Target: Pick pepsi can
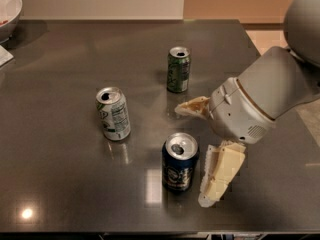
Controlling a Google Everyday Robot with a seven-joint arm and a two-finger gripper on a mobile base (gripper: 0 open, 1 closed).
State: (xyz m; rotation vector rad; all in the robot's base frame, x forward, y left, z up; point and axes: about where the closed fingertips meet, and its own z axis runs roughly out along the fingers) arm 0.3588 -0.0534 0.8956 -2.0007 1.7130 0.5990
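Note:
The pepsi can (179, 169) is dark blue with a silver top and stands upright near the table's front edge. My gripper (192, 155) is open just to the right of it. One cream finger (192, 107) reaches past the can on the far side. The other finger (219, 176) lies close beside the can's right side on the near side. The can stands at the mouth of the open jaws, not enclosed. Neither finger touches it.
A dark green can (178, 69) stands behind the gripper, centre of the grey table (60, 184). A white can with green print (113, 113) stands to the left. A white bowl (7, 9) sits at the far left corner. The table's right edge is near my arm.

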